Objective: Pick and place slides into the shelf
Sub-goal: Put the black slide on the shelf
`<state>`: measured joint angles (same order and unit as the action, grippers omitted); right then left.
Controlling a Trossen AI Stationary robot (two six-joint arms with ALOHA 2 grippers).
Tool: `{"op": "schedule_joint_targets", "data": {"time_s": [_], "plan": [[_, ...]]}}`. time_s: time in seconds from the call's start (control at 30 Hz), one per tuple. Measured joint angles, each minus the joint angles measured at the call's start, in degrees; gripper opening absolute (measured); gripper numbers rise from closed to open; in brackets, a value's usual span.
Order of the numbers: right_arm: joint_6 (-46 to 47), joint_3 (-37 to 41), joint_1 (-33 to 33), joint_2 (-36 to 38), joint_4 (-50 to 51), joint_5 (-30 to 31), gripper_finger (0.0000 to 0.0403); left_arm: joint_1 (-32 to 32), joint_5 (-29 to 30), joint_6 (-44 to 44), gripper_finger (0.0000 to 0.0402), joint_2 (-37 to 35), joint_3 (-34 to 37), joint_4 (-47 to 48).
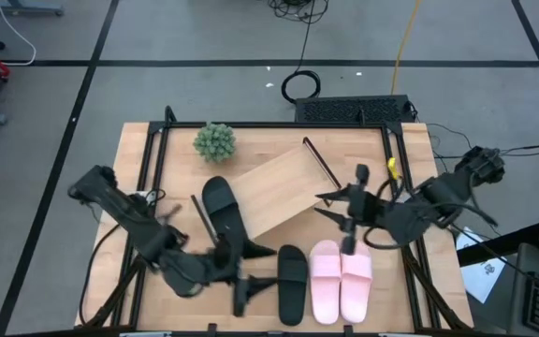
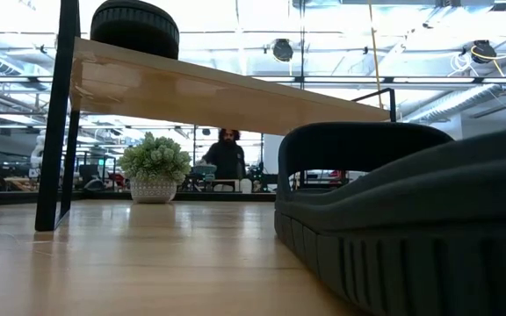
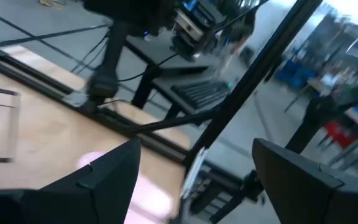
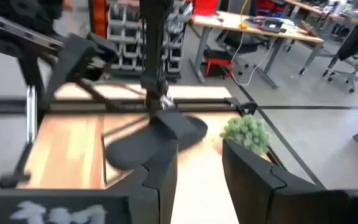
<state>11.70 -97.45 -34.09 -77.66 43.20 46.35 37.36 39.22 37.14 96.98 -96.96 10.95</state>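
Observation:
The shelf, a light-wood board on black wire end frames, stands askew mid-table. One black slide lies sole-down on its left end, also seen in the low view. A second black slide and the pink pair lie sole-down on the table near the front edge. My left gripper hovers open just left of the loose black slide, with nothing between its fingers. My right gripper hangs open and empty above the shelf's right end, pointing toward the slide on the shelf.
A small potted plant stands at the table's far left, behind the shelf. The black frame rails run along the table's sides. A keyboard lies beyond the right edge. A person sits in the room behind the table.

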Motion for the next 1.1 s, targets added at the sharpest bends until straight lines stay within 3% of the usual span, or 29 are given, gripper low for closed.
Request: {"op": "schedule_joint_targets", "data": {"time_s": [0.13,0.3,0.4,0.6,0.87,1.1], "plan": [[0.1,0.4,-2.0,2.1,5.6,-0.1,0.0118,1.0,4.5,1.2,0.0310,6.5,-1.8,-4.6],[3.3,3.3,-4.0,5.2,9.6,-0.1,0.0118,4.1,10.3,6.9,0.0310,13.3,-9.3,-5.2],[5.5,7.3,-5.0,7.7,9.1,-0.1,0.0118,6.1,10.6,10.5,0.0310,18.1,-14.7,-4.0],[9.2,18.3,-5.4,13.3,3.3,-0.2,0.0118,9.5,17.9,22.5,0.0310,25.8,-23.7,3.4],[10.1,32.2,-5.4,20.8,-9.2,-4.7,0.0118,11.7,17.2,43.8,0.0310,33.4,-25.6,8.8],[10.2,40.7,-5.4,26.2,-18.7,-7.7,0.0118,12.2,12.2,57.6,0.0310,38.1,-25.6,14.9]]}}
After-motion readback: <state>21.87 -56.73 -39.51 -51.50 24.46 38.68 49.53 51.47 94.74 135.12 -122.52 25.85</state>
